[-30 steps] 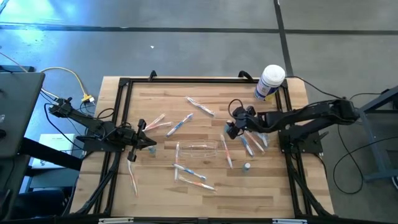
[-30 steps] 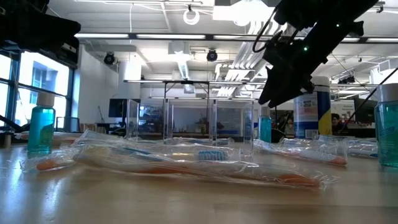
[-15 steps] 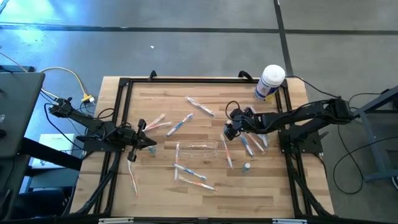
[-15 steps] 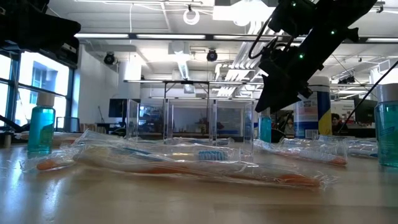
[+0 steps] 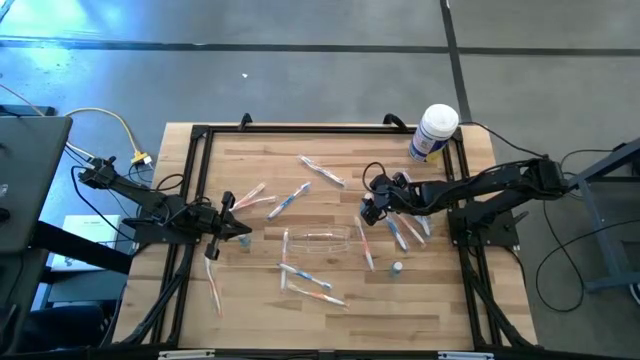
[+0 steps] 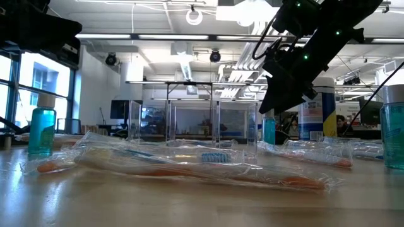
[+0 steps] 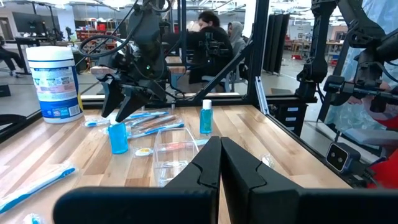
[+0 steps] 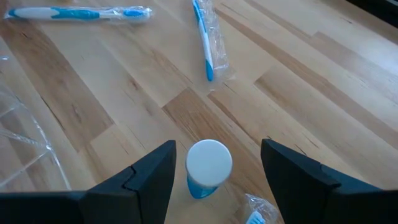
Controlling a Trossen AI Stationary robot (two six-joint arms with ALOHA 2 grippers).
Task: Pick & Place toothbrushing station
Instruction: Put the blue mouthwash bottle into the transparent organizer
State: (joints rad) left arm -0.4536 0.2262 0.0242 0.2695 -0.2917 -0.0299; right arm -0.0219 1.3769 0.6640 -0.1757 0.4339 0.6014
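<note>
Toothbrushing station [image 5: 318,240] stands untouched near the middle of the worktop [image 5: 260,300], between my two arms, with wrapped toothbrushes scattered around it.

Left side: my left hand [image 5: 232,228] waits well above the worktop, left of the station, fingers pressed shut on nothing. In its own wrist view the closed fingers point across at the station.

Centre: the station is clear of both hands. One toothbrush [image 5: 305,273] lies just beside its near edge.

Right side: my right hand [image 5: 368,208] hangs just right of the station, fingers spread wide and holding nothing. Over the last second it has crept a little toward the station and dropped slightly, then stopped; the last half second shows no further motion. Its wrist view shows a small blue bottle [image 8: 209,163] with a white cap directly between the fingers, and only a glassy edge of the station off to one side.

Judgement: the approach is under way and lined up on the blue bottle. The hand is centred on the bottle, not the station, so it need only go down to the bottle before closing. The white canister [image 5: 435,132] at the far right corner plays no part.
</note>
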